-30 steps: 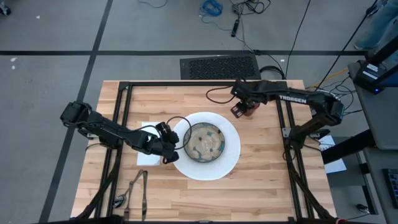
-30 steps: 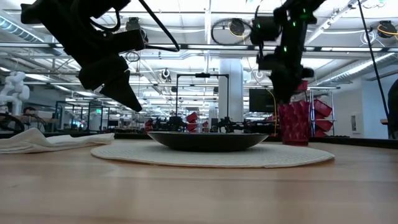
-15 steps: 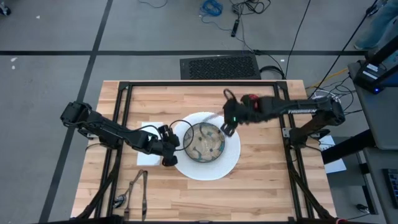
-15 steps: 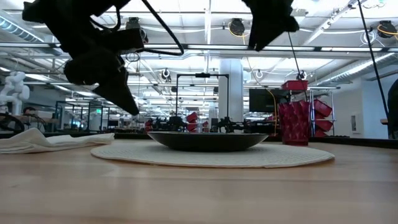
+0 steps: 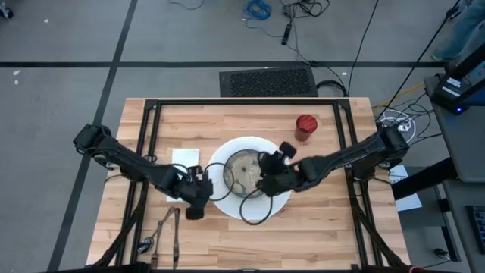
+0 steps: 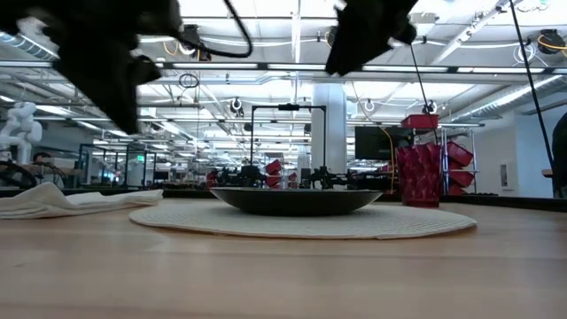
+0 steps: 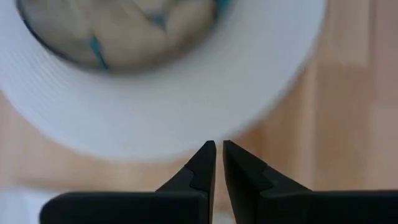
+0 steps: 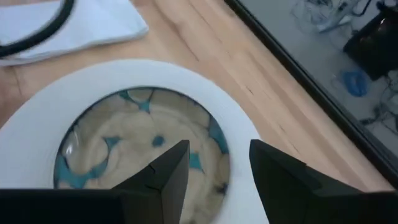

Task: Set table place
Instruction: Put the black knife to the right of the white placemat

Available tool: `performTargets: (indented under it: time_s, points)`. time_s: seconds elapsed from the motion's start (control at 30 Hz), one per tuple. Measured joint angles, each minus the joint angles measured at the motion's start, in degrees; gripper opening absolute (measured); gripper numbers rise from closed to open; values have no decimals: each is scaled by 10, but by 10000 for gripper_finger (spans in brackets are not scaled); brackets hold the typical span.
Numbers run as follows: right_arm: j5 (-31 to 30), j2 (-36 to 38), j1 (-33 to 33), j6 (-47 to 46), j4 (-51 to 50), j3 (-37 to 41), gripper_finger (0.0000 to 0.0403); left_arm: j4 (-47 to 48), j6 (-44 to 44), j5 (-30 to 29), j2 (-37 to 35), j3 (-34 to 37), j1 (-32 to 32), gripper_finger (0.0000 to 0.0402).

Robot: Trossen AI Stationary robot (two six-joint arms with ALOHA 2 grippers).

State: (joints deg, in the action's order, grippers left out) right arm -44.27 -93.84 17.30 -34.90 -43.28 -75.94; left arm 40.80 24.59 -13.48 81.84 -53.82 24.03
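A white plate (image 5: 282, 193) lies in the middle of the table (image 5: 326, 227), and a patterned beige-blue bowl (image 5: 241, 171) sits on it. A red cup (image 5: 305, 127) stands upright at the far right. A white napkin (image 5: 184, 158) lies flat to the plate's left. Dark cutlery (image 5: 168, 227) lies near the front left edge. My left gripper (image 7: 217, 148) is shut and holds nothing. It hangs above the plate's near-left rim (image 7: 186, 124). My right gripper (image 8: 214, 158) is open and hovers over the bowl (image 8: 137, 143), pointing slantwise down toward the napkin (image 8: 68, 25).
A black metal frame (image 5: 148, 152) runs on the table under both arms. A black cable loop (image 5: 254, 212) hangs from the right arm over the plate's near rim. Bare wood lies right of the plate and along the near edge.
My right gripper has swung away from the red cup toward the table's near left. It has turned and now hangs over the bowl. The cup stays upright where it was. My left gripper has drawn back from the plate's left rim toward the near edge, rising and tipping.
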Motion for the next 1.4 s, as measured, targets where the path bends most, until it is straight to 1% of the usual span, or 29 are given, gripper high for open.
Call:
performTargets:
  time_s: [0.1, 0.17, 0.33, 0.4, 0.53, 0.63, 0.77, 0.87, 0.93, 1.0, 1.13, 1.23, 1.4]
  points:
    - [-2, -34, 2, 19, 89, 31, 155, 73, 74, 43, 0, -19, 23, 18]
    - [11, -59, 5, 48, 150, 46, 155, 103, 120, 75, 0, -19, 43, 18]
    - [25, -126, 23, 103, 291, 52, 155, 124, 236, 149, 0, -11, 102, 18]
    - [25, -149, 36, 118, 362, 52, 155, 124, 276, 169, 0, -7, 129, 18]
    - [25, -189, 72, 137, 517, 52, 155, 124, 347, 180, 0, -1, 186, 18]
    - [29, -221, 103, 160, 623, 52, 155, 105, 392, 179, 0, 6, 224, 18]
    - [69, -267, 142, 194, 751, 52, 155, 61, 426, 179, 0, 27, 269, 18]
    - [74, -300, 163, 196, 832, 52, 155, 48, 445, 179, 4, 50, 295, 18]
    - [71, -315, 174, 196, 858, 47, 155, 42, 454, 171, 16, 56, 311, 18]
    - [71, -328, 181, 193, 858, 31, 155, 31, 456, 154, 29, 60, 326, 18]
    - [70, -347, 194, 195, 859, -12, 155, -52, 439, 149, 67, 63, 343, 18]
    - [70, -363, 197, 201, 839, -49, 155, -86, 426, 150, 103, 63, 349, 18]
    - [68, -374, 195, 200, 815, -81, 155, -98, 414, 148, 136, 61, 351, 18]
